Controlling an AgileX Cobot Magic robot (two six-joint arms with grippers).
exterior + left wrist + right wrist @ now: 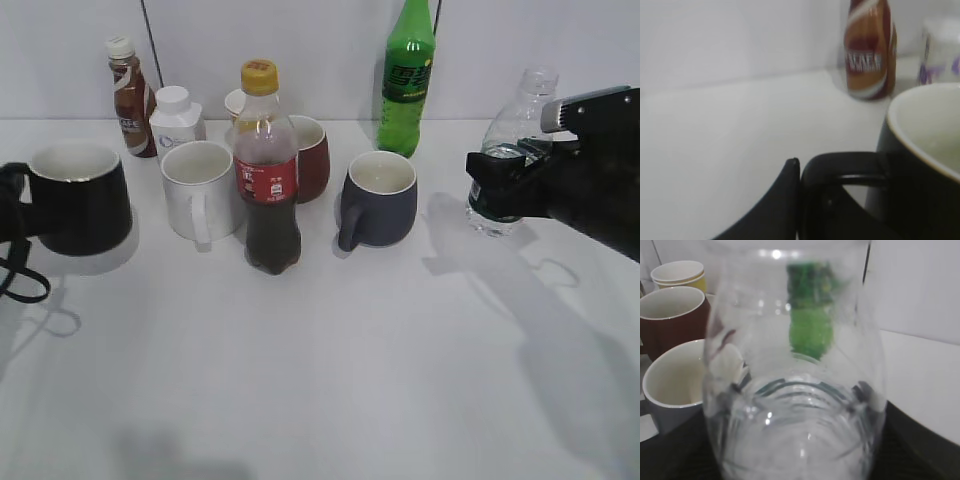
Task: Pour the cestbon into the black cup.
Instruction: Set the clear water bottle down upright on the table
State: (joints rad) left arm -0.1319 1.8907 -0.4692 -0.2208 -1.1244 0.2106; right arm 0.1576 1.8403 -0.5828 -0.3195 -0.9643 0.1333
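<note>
The right gripper (500, 180) clamps the small clear capless cestbon bottle (515, 125) upright at the white table's (320, 380) right, putting it back after the pour, while the left gripper (12, 215), closed on the handle, steadies the glossy black cup (78, 200) far left before a plain white wall (300, 50).

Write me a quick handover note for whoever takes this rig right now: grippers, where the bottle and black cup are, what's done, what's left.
Right gripper: closed around the cestbon, which is upright and capless at the table's right side.
Left gripper: at the black cup's handle at far left; it is gripping.
Black cup: held upright just above the table, far from the bottle, with the white mug, cola bottle and grey mug between them.
Done: bottle grasped, poured into the black cup.
Left: set the cup and bottle down and let go of them.
</note>
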